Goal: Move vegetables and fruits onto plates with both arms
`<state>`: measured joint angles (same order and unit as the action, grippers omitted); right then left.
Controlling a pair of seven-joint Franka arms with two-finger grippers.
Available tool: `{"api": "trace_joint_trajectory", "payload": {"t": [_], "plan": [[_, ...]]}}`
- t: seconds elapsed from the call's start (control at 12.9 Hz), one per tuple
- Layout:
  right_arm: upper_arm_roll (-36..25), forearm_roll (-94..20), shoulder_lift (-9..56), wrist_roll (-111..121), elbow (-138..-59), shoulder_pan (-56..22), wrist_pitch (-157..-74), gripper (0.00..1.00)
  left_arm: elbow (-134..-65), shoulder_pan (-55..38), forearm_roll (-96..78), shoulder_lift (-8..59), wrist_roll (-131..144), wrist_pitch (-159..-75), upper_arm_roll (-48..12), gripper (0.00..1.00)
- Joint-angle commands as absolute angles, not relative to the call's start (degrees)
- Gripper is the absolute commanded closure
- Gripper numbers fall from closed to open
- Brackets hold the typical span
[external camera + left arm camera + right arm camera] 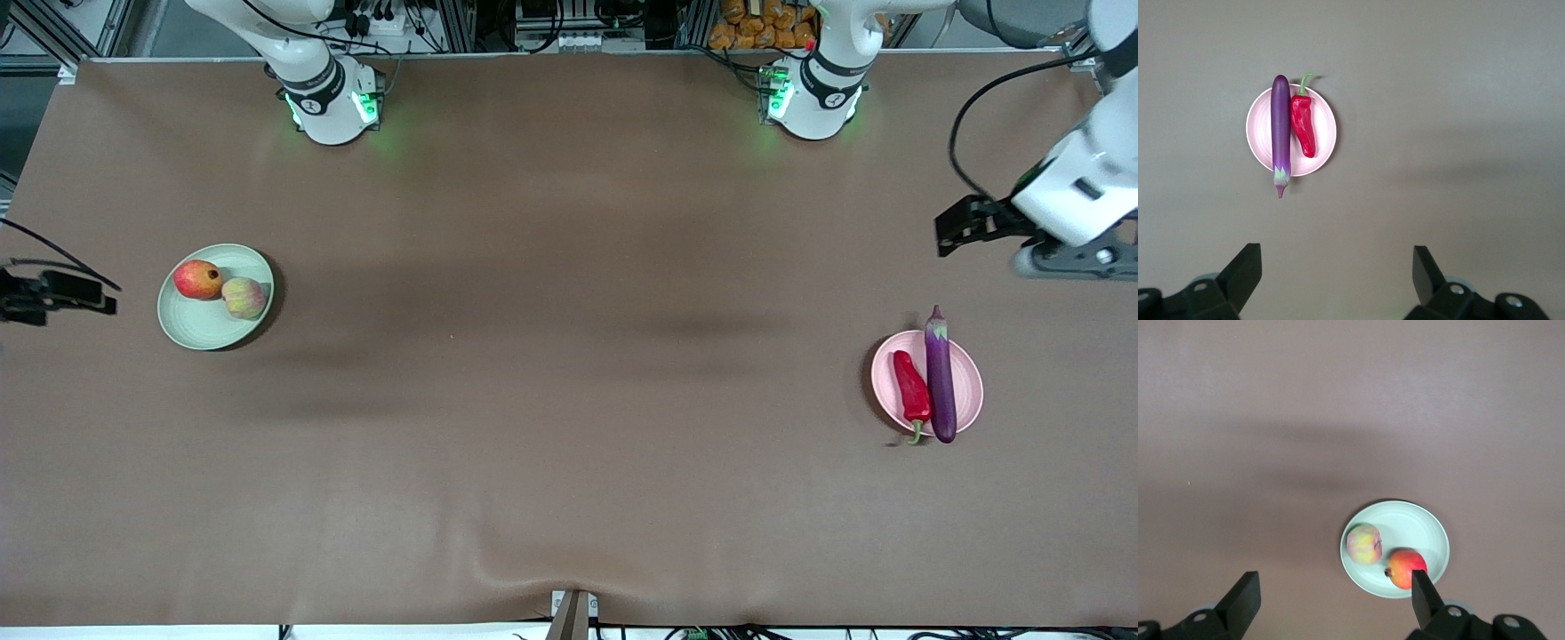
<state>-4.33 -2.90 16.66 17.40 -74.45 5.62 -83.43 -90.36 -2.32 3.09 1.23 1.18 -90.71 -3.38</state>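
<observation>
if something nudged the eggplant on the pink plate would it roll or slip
Probably. The eggplant looks glossy and round-bodied, so likely slippery and apt to roll. Both ends overhang the shallow pink plate, so it may pivot off; the chili beside it might block one side.

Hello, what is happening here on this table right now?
Nothing is being handled. The pomegranate and peach lie on the green plate; the chili pepper and eggplant lie on the pink plate. The left gripper and right gripper are empty, fingers open, each above the table beside its plate.
</observation>
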Motion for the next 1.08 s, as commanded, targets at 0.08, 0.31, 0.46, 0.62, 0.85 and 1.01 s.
{"api": "trace_joint_trajectory", "payload": {"t": [0.08,0.31,0.46,0.62,0.85,1.01], "plan": [[-4.0,2.6,8.4,9.3,-75.3,1.1,-78.0,0.0,-91.0,-2.6,2.1,0.5,0.4,-89.6,-2.5,0.0],[-3.4,3.3,1.6,-2.3,-80.3,-1.8,-77.2,0.0,-90.0,-2.6,1.9,0.9,0.4,-85.4,-2.6,0.0],[-3.8,3.3,-5.9,-1.5,-89.9,-1.2,-83.9,0.0,-89.8,-2.6,1.9,0.9,0.1,-84.3,-2.6,0.0],[-3.4,3.6,-9.0,-1.3,-94.0,-1.8,-85.6,0.0,-89.2,-2.2,2.4,1.0,0.1,-84.3,-2.5,0.0],[-4.3,3.4,-7.8,4.2,-92.9,-0.6,-86.4,0.0,-89.4,-1.8,2.5,1.8,0.5,-84.3,-2.5,0.0],[-4.7,2.9,-4.6,6.5,-87.9,-0.5,-86.3,0.0,-89.2,-2.0,2.6,2.8,0.9,-84.3,-2.5,0.0]]}}
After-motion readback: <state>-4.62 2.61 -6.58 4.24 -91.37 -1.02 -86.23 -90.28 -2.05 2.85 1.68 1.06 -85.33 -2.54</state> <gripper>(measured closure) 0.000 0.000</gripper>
